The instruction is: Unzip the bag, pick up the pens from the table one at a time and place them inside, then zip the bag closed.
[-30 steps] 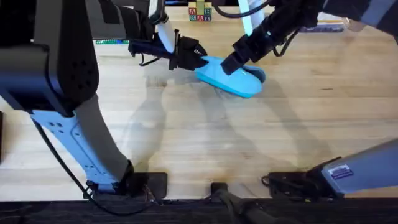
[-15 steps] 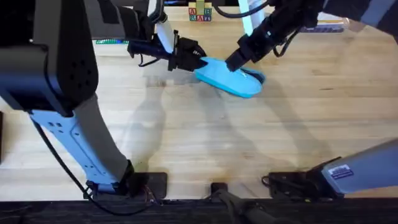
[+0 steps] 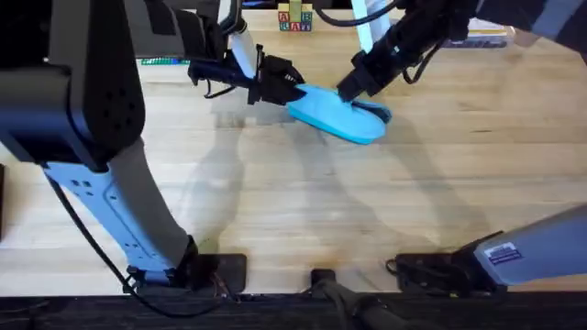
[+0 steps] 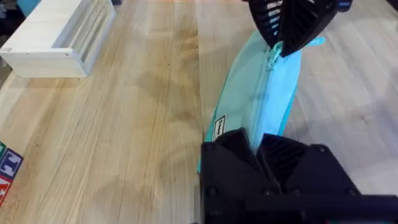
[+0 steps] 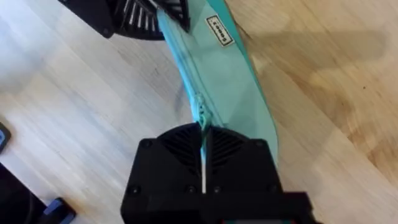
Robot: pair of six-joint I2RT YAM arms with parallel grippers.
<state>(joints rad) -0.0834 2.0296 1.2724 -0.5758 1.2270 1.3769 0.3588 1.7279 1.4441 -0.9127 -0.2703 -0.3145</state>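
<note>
On the overhead view I read the light blue soft fabric pencil pouch [image 3: 337, 112] held up above the pale plank-grained wooden table [image 3: 303, 202], its long axis running from about ten o'clock to four o'clock, toward the far middle of the tabletop. The left gripper [image 3: 292, 92] sits at the pouch's ten o'clock end, its black fingers pressed onto that end of the fabric. The right gripper [image 3: 348, 90] reaches in from one o'clock and meets the pouch's upper edge near its middle. A small stack of coloured letter blocks [image 3: 294, 18] stands at the far edge of the table, at twelve o'clock from the pouch. On the left wrist view I see the left gripper [image 4: 258, 144] with its two black ribbed fingers drawn together on the near end of the pouch [image 4: 256, 102], beside a small white label sewn into the fabric. The zipper line runs up the pouch's length to the right gripper [image 4: 278, 51], whose fingers taper together and pinch at the zipper. A pale wooden slatted box [image 4: 62, 37] lies on the table at ten o'clock, well apart from the pouch. On the right wrist view I see the right gripper [image 5: 203, 134] with its fingers closed to a thin slit on the zipper seam of the pouch [image 5: 214, 81]. The left gripper [image 5: 160, 17] clamps the far end of the pouch, just beside the white label.
</note>
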